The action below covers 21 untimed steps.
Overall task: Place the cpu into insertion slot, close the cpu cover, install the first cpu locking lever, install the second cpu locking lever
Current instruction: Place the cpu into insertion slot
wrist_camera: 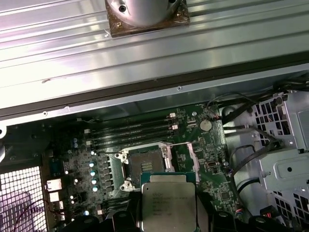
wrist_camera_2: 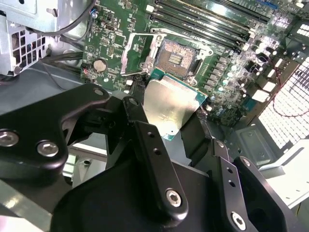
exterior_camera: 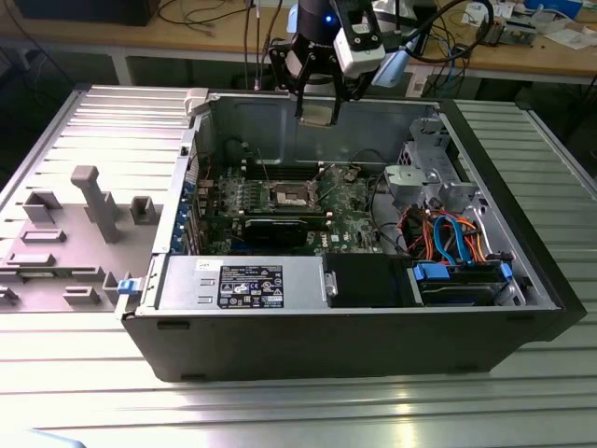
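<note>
The cpu [wrist_camera: 168, 205] shows a dull silver top with a green edge. The insertion slot [wrist_camera: 146, 166] is dark-centred with a silvery rim, set in a green motherboard [wrist_camera: 212, 166]. The gripper [wrist_camera_2: 164, 116] is black. The cables [exterior_camera: 451, 235] are orange and blue.

The cpu [wrist_camera_2: 169, 104] has a dull silver metal top with a soft sheen. The fingers [wrist_camera_2: 147, 145] gripping it are matt black. The insertion slot [wrist_camera_2: 176, 58] has a silvery metal rim. The desk [exterior_camera: 280, 411] is ribbed, glossy metal.

An electronics lab: an open computer case [exterior_camera: 354, 341] sits on a ribbed metal table [exterior_camera: 280, 411] below the gripper [exterior_camera: 317, 117], a cable-strewn wooden workbench [exterior_camera: 215, 42] beyond it.
</note>
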Each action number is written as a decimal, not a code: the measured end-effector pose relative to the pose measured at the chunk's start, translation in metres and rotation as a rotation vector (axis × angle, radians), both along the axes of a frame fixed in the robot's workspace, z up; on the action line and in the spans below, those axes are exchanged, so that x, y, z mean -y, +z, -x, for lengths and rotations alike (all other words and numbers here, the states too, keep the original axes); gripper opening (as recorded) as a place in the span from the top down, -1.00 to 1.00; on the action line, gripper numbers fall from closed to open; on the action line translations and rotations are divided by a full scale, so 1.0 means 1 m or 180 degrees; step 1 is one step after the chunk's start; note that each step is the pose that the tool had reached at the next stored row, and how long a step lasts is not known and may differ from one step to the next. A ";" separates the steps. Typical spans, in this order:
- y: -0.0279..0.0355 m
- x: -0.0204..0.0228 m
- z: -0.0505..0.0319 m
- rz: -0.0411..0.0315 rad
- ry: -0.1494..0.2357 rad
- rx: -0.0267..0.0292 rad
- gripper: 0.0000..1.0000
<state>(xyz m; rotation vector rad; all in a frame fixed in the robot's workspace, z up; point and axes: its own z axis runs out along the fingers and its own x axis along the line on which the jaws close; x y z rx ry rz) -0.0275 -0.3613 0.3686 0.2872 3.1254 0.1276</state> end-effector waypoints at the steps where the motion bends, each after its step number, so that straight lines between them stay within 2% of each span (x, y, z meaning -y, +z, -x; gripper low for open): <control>1: -0.0004 0.0000 0.0004 0.0000 0.0000 0.0004 -0.09; 4: -0.0012 0.0000 0.0008 0.0001 -0.0020 0.0007 -0.09; 10: -0.0026 0.0000 0.0008 0.0002 -0.0308 0.0007 -0.09; 21: -0.0027 0.0001 0.0009 0.0002 -0.0344 0.0007 -0.09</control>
